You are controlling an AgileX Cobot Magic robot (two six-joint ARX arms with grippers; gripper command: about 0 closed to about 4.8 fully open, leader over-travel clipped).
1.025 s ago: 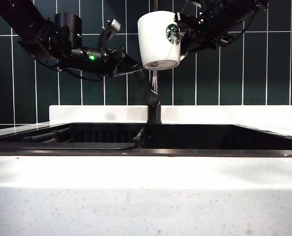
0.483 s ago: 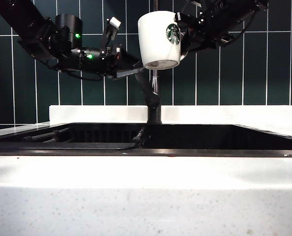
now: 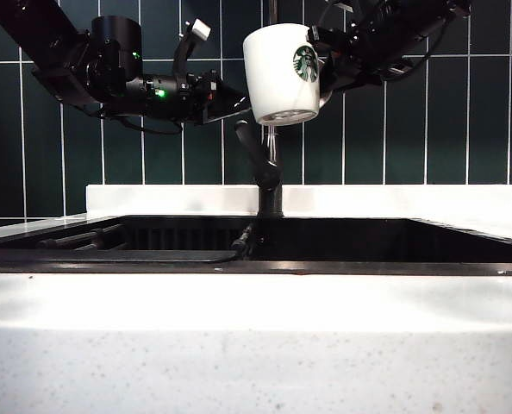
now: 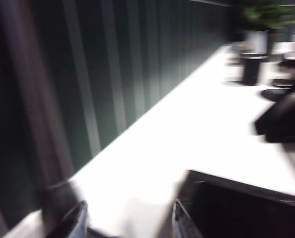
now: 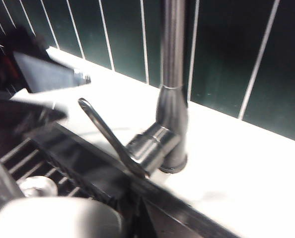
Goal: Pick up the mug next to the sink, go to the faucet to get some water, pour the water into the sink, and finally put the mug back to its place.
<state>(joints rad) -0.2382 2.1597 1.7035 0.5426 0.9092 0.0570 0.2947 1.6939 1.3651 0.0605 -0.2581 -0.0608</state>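
Observation:
The white mug (image 3: 280, 73) with the green logo hangs upright high above the sink (image 3: 342, 241), in front of the faucet (image 3: 271, 155) pipe. My right gripper (image 3: 325, 59) is shut on the mug's right side, where the handle is. In the right wrist view the mug's rim (image 5: 48, 218) shows blurred, with the faucet (image 5: 171, 99) and its lever (image 5: 108, 131) beyond. My left gripper (image 3: 235, 102) stands open just left of the mug, above the lever's tip (image 3: 241, 131). Nothing lies between its fingertips (image 4: 79, 218) in the blurred left wrist view. I see no water.
Dark green tiles form the wall (image 3: 428, 103) behind the white counter (image 3: 411, 200). A black rack sits in the sink's left part. Dark pots and a plant (image 4: 259, 29) stand far down the counter.
My left gripper has lifted and tipped upward, away from the faucet lever. The mug and right gripper have hardly moved.

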